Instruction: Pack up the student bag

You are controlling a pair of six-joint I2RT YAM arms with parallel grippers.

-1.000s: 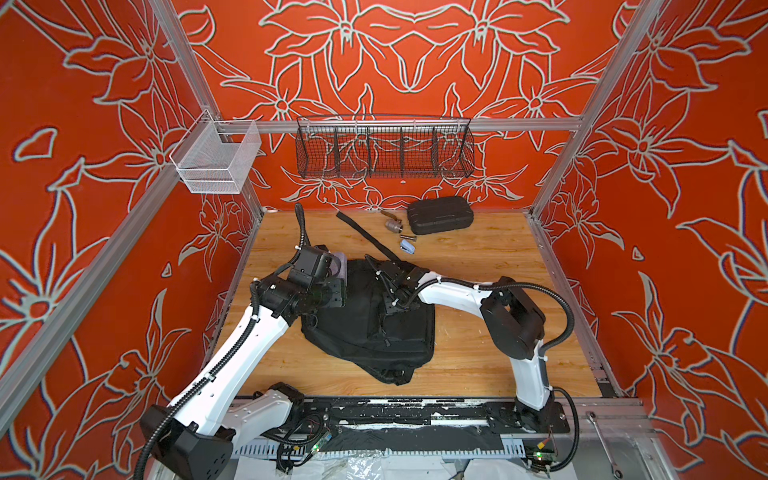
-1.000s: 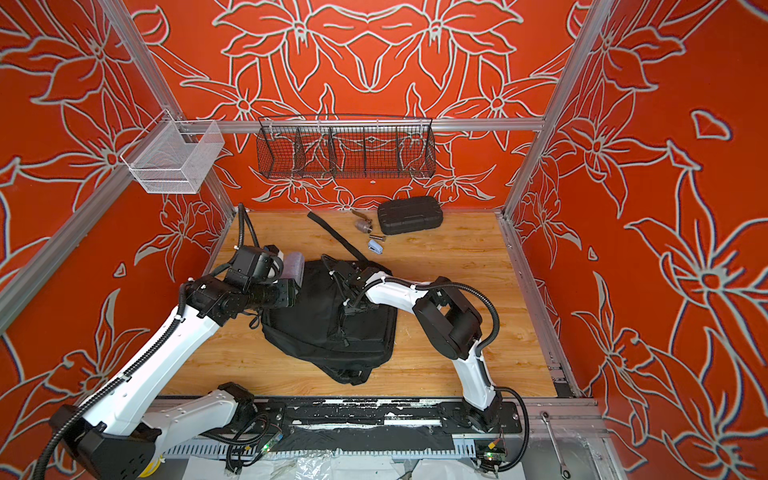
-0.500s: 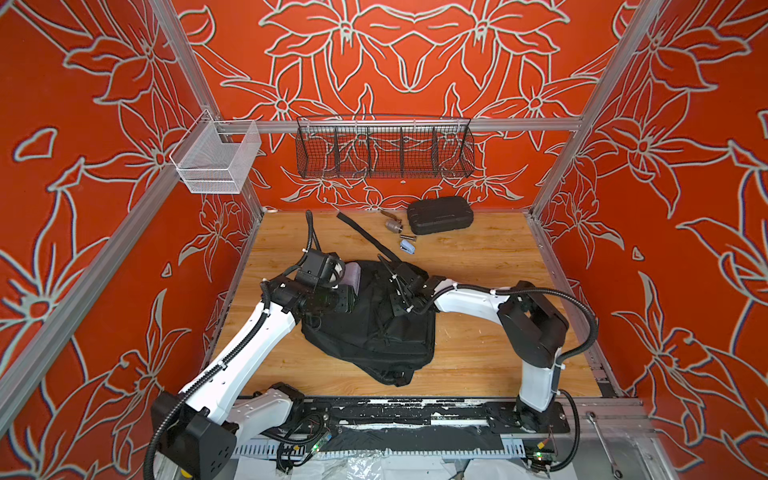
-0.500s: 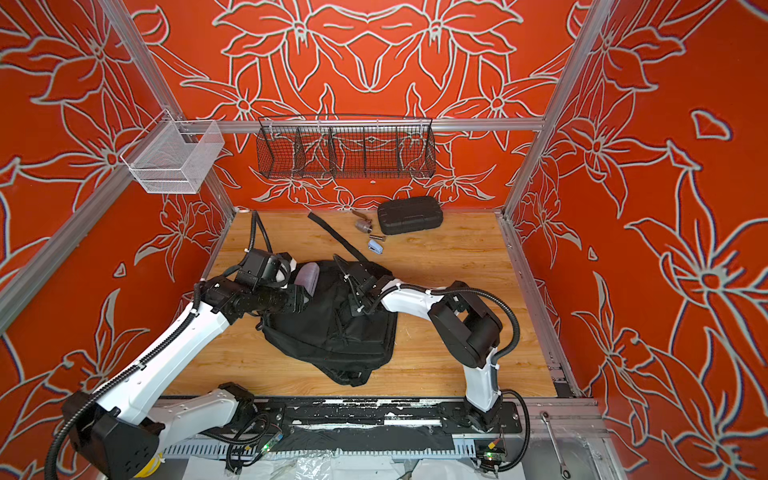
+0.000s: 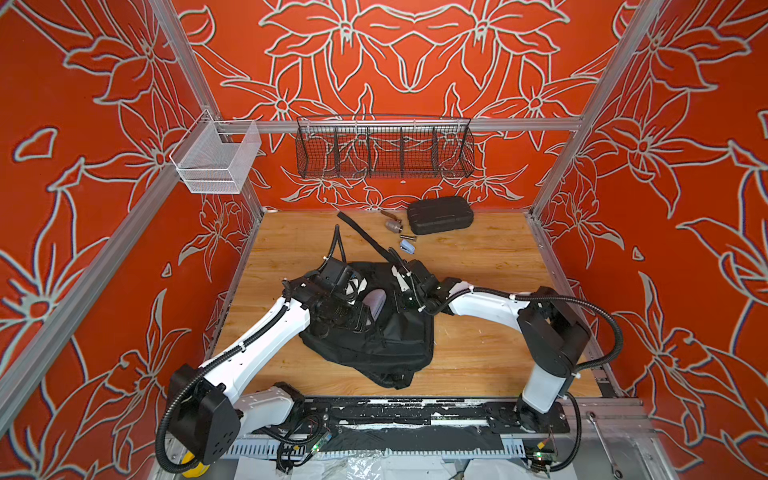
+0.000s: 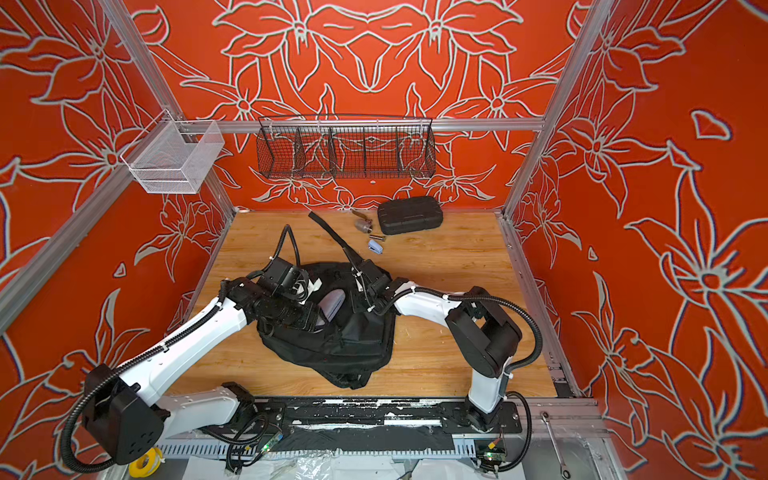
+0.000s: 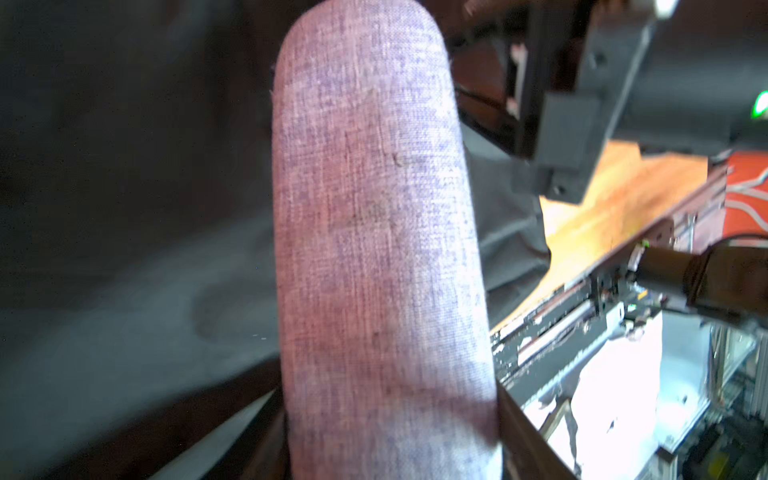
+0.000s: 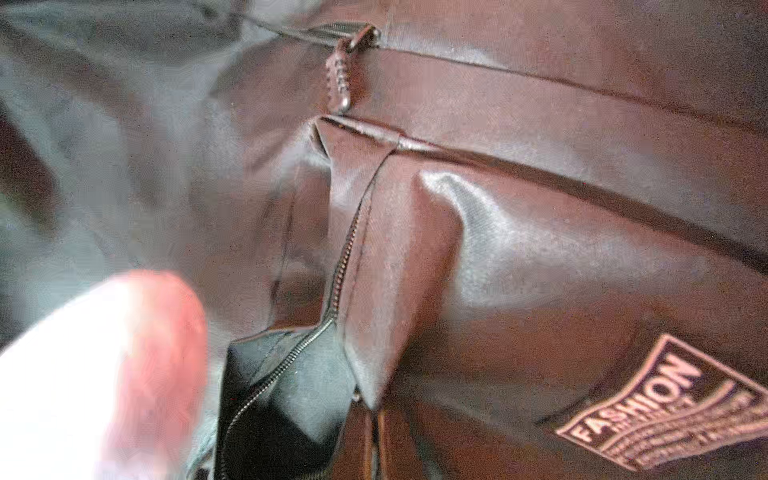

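The student bag [image 5: 374, 345] [image 6: 345, 345] lies flat in the middle of the wooden floor, black and soft, with a label patch [image 8: 665, 411]. Its zipper [image 8: 345, 270] gapes open. My left gripper [image 5: 359, 318] [image 6: 313, 322] [image 7: 392, 449] is shut on a long lilac-grey fabric pouch [image 5: 376, 301] [image 6: 333, 300] [image 7: 374, 249], whose free end points into the bag's opening. My right gripper [image 5: 409, 299] [image 6: 361, 297] [image 8: 376, 440] is shut on a fold of the bag's fabric beside the zipper, holding that edge up. The pouch [image 8: 95, 374] shows blurred beside it.
A rigid black ribbed case [image 5: 439, 215] lies at the back by the wall. Small metal parts [image 5: 392, 224] and a blue-grey clip [image 5: 408, 248] lie near it, beside a black strap [image 5: 361, 237]. A black wire basket [image 5: 384, 147] and a white mesh basket [image 5: 216, 160] hang above.
My left arm has carried the pouch rightward from the bag's left edge to its opening. My right gripper has shut on the bag's fabric, and its arm has stretched out lower.
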